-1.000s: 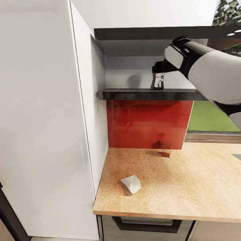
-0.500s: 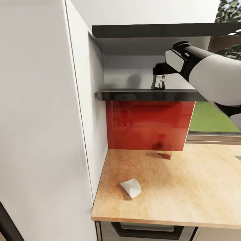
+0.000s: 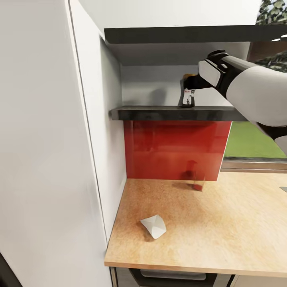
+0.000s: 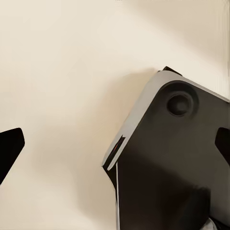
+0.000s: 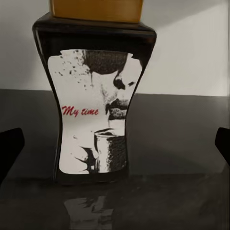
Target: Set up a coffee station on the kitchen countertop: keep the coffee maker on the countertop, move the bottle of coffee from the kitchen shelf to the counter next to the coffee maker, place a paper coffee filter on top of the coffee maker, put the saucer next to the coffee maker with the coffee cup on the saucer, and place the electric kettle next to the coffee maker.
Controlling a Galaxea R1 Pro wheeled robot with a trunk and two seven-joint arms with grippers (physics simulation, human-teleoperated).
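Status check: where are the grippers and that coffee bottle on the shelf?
Right gripper open, level with the dark gold-capped coffee bottle, not gripping. Bottle upright on the dark shelf. Left gripper open, holding nothing. Nothing blocking.

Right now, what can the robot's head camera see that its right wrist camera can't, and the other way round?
The head view has the wooden countertop, the white paper coffee filter lying on it and the red wall panel. The right wrist view has the bottle's label close up, reading "My time", between the open right pincer tips. Both have the bottle of coffee standing on the dark shelf.
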